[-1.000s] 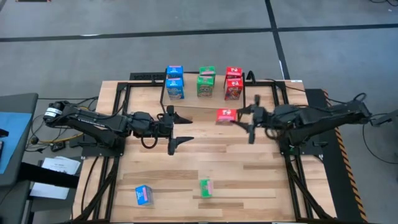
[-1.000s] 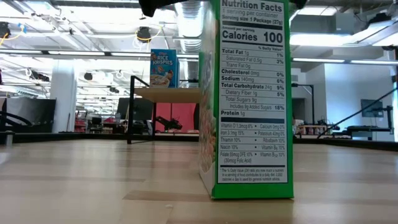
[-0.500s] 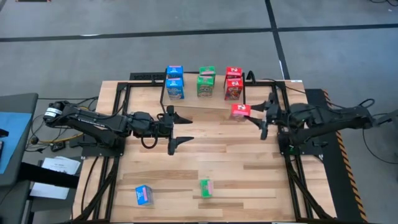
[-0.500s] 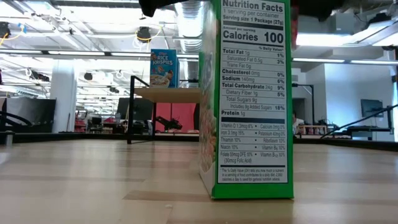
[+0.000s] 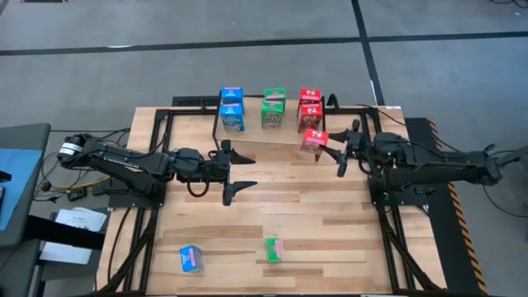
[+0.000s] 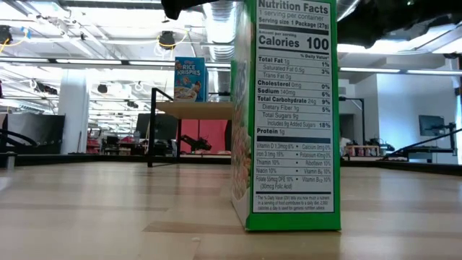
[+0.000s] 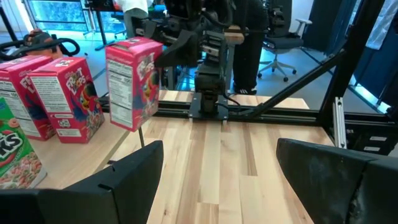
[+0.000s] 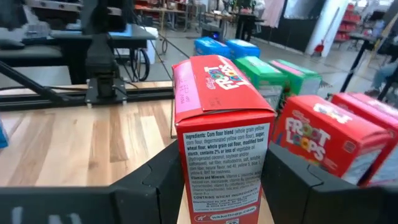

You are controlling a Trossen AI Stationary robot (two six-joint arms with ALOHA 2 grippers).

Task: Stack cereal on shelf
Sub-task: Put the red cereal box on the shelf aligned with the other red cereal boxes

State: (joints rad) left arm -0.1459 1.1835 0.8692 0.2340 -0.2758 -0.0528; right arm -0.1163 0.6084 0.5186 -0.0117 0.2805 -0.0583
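The shelf [image 5: 254, 126] stands at the table's far middle and bears two blue cereal boxes [image 5: 232, 111], two green ones [image 5: 274, 111] and two red ones [image 5: 310, 110], all upright. My right gripper [image 5: 327, 142] is shut on another red cereal box [image 8: 221, 134], which hangs just in front of the shelf's right end. My left gripper [image 5: 240, 169] waits open near the table's middle, pointing level toward the held box [image 7: 132, 81]. My right gripper pinches the red box between its two fingers [image 8: 163, 180], which lie on two opposite faces beside the ingredients panel [image 8: 222, 163]. The fingers come level from the table's right side. The box is upright, a little tilted, and lifted clear of the table.
A blue box [image 5: 191, 259] and a green box [image 5: 274, 248] lie apart near the table's front edge; the green one [image 6: 289, 115] fills the low view. Black frame rails [image 5: 371, 124] run along the table's sides. Bare wood lies between the arms.
My right gripper has drawn back toward the table's right edge and then gone toward the far edge, carrying the red box a short way, still just in front of the shelf's right end. The box has stayed upright and clear of the table.
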